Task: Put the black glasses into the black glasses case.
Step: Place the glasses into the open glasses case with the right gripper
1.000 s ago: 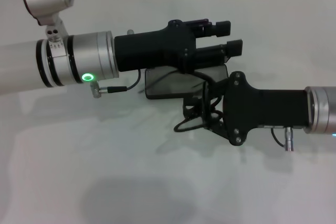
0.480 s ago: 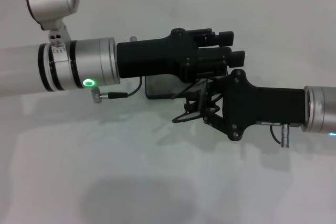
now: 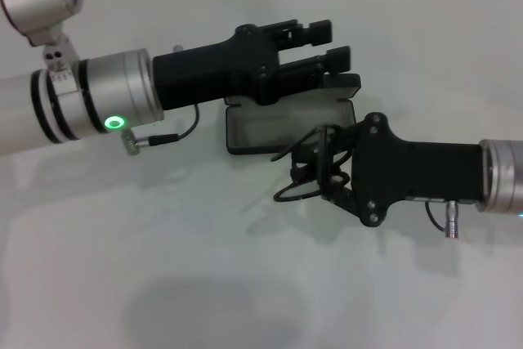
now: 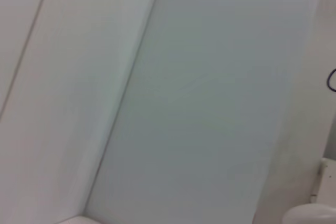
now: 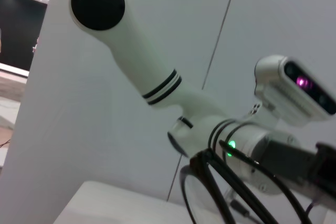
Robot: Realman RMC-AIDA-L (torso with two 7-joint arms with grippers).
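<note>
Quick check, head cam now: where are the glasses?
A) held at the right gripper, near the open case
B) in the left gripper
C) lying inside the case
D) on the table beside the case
A: the glasses sit at the right gripper, just in front of the open case, whose grey lining shows bare; the left gripper is at the case's lid, not at the glasses.

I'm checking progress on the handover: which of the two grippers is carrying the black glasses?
The right gripper holds the black glasses just in front of the open black glasses case; the left gripper only reaches over the case lid.
</note>
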